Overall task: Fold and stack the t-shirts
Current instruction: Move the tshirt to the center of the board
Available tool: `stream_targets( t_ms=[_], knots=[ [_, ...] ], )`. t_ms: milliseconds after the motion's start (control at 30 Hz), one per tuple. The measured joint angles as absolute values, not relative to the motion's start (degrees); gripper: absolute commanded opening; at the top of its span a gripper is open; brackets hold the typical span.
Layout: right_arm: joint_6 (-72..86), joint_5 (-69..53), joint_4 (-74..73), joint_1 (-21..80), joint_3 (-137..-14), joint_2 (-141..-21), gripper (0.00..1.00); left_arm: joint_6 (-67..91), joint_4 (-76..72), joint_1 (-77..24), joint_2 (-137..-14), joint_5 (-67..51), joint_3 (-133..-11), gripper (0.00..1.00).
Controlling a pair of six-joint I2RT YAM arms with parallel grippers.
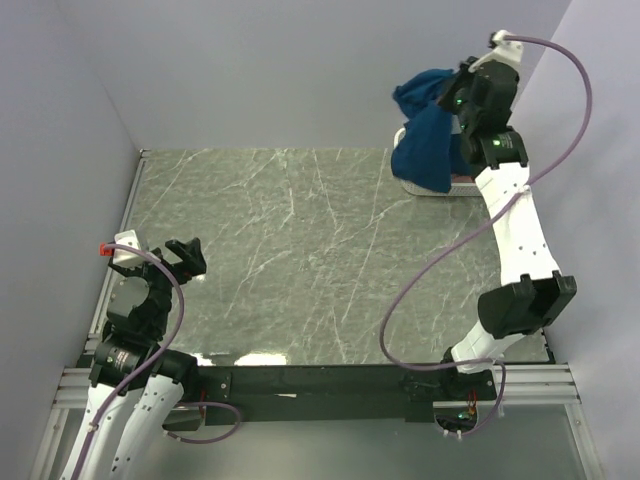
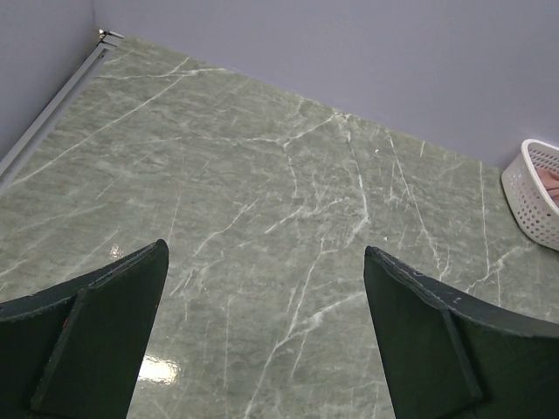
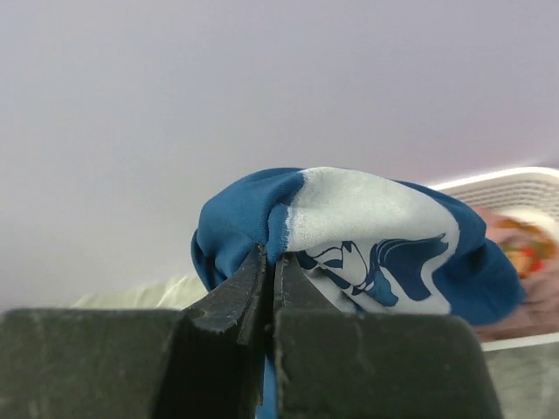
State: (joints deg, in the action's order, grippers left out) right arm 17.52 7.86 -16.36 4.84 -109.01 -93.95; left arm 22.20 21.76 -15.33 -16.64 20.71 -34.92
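Observation:
My right gripper (image 1: 443,97) is raised at the far right corner, shut on the navy blue t-shirt (image 1: 425,135), which hangs bunched from it over the basket. In the right wrist view the pinched cloth (image 3: 349,236) bulges past my closed fingertips (image 3: 272,257), its white cartoon print showing. A pink t-shirt (image 3: 524,271) with an orange print lies in the basket behind it. My left gripper (image 1: 187,255) stands open well above the table at the near left, nothing between its fingers (image 2: 113,323), only bare tabletop.
The white perforated basket (image 1: 440,185) sits at the far right of the green marble table (image 1: 300,260), also seen at the right edge of the left wrist view as the basket (image 2: 534,196). Grey walls close in the back and both sides.

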Motion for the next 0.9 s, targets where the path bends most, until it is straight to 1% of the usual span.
stream_targets(
  t_ms=[233, 333, 367, 400, 433, 467, 533, 633, 700, 800, 900],
  knots=[
    [16.5, 5.2, -19.9, 17.9, -108.3, -88.5, 0.0, 22.4, 21.9, -15.3, -16.3, 19.5, -34.9, 0.99],
    [17.6, 3.2, -19.1, 23.2, -104.6, -84.7, 0.0, 23.0, 21.8, -15.3, -15.8, 18.8, -34.9, 1.0],
    [18.6, 2.8, -17.1, 25.6, -102.2, -83.4, 0.02, 23.3, 21.8, -15.3, -15.8, 18.5, -34.9, 0.99],
    [19.2, 2.3, -15.6, 27.3, -100.0, -82.5, 0.11, 23.6, 21.8, -15.3, -15.8, 18.0, -34.9, 0.99],
    [20.2, 1.9, -13.9, 29.3, -97.4, -81.6, 0.31, 23.8, 21.8, -15.3, -15.8, 17.5, -34.9, 0.99],
    [21.2, 1.6, -12.8, 31.6, -95.4, -81.4, 0.41, 24.0, 21.7, -15.3, -15.9, 17.0, -34.9, 0.99],
    [22.0, 0.5, -12.4, 37.1, -94.9, -84.5, 0.55, 24.8, 21.6, -15.3, -16.1, 16.3, -34.9, 0.99],
    [22.1, -1.4, -14.1, 43.3, -99.0, -94.0, 0.62, 25.8, 21.7, -15.3, -17.3, 15.6, -34.9, 0.99],
    [22.7, -2.5, -15.3, 45.7, -99.6, -99.4, 0.64, 27.1, 22.0, -15.3, -18.7, 15.0, -34.9, 1.0],
    [23.1, -2.3, -16.6, 46.6, -92.2, -101.1, 0.65, 29.7, 23.5, -15.3, -20.3, 14.0, -34.9, 0.99],
    [23.1, -1.0, -17.2, 45.1, -81.7, -98.1, 0.65, 33.1, 25.6, -15.3, -21.8, 12.3, -34.9, 1.0]
  ],
)
